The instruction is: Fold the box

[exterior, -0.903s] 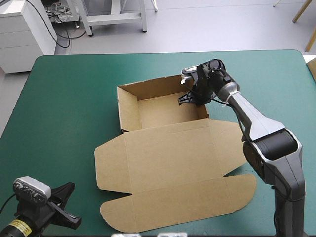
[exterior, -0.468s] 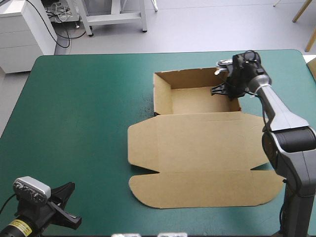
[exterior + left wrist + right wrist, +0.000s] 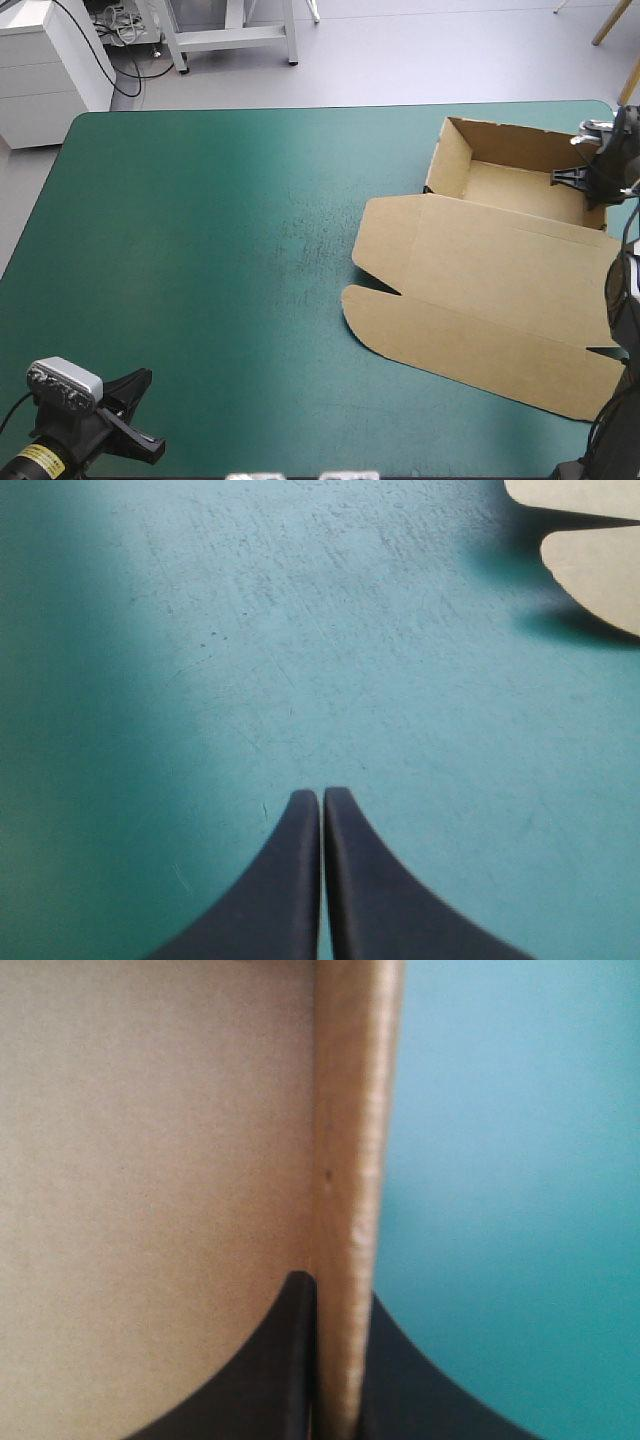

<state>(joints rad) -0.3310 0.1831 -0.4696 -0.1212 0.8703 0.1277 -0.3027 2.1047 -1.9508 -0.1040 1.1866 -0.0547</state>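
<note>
1. High view: you are looking at the box (image 3: 500, 260) lying at the far right of the teal-green cover (image 3: 200, 250), its tray near the far right corner with the walls raised and its lid spreading flat toward the near edge. Earlier it was sitting at the table's middle; it has been dragged across and turned a little, so the tray is now angling toward the corner. The right gripper (image 3: 585, 178) is pinching the tray's right-hand wall, just as it was before the drag. The left gripper (image 3: 135, 415) is resting at the near left corner, unmoved and well apart from the board.

2. Left wrist view: you are seeing the left gripper (image 3: 322, 798) with its black fingers pressed together into one point, gripping nothing, over bare cover. Only two rounded flap ends of the lid (image 3: 600, 565) are showing, far ahead of it.

3. Right wrist view: you are watching the right gripper (image 3: 335, 1290) clamping the upright tray wall (image 3: 355, 1160), one finger inside the tray and one outside, all but closed on the board. The tray floor is filling one side, the cover the other.

4. What this is telling you: the tray looks formed and the lid untouched, so the slide is probably repositioning rather than folding. Judging by the gap, the left arm is being left too far off to help.
</note>
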